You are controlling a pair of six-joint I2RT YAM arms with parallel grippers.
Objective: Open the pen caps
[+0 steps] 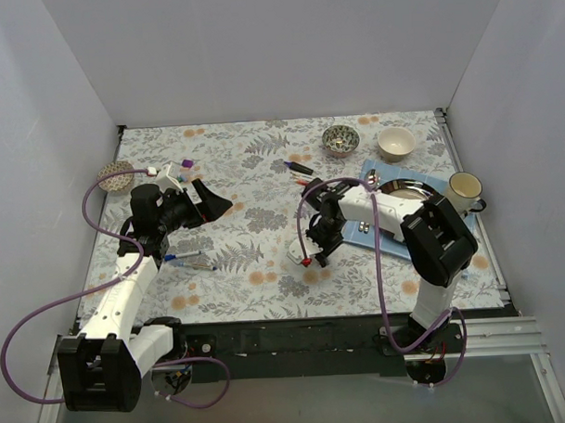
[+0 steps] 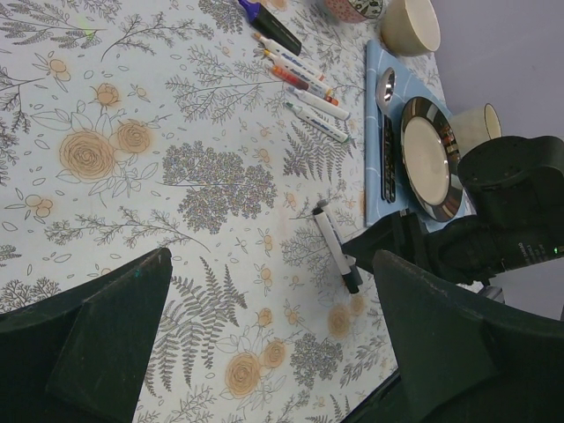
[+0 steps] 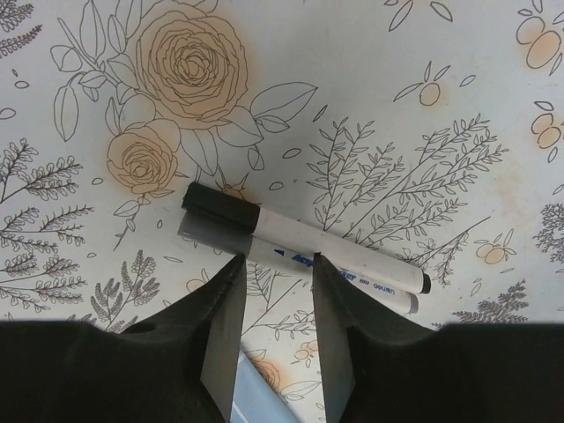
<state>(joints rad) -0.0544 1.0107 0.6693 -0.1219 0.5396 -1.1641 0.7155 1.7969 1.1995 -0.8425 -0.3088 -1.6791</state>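
A white-barrelled pen (image 3: 335, 249) lies on the floral cloth with its black cap (image 3: 220, 207) still on. My right gripper (image 3: 275, 269) is part open, its fingertips at the barrel, which shows in the gap between them. From above, the right gripper (image 1: 316, 250) hangs over this pen (image 1: 296, 253). The left wrist view shows the same pen (image 2: 333, 247) and its black cap (image 2: 352, 282). My left gripper (image 2: 271, 264) is open and empty above the cloth, at the left (image 1: 215, 203). Several capped pens (image 2: 304, 77) lie further back.
A blue mat (image 1: 376, 234) holds a metal plate (image 2: 429, 159), a spoon (image 2: 386, 88) and a fork. A mug (image 1: 464, 187), a cream bowl (image 1: 396, 143) and a patterned bowl (image 1: 338, 139) stand behind it. More pens (image 1: 191, 261) lie by the left arm.
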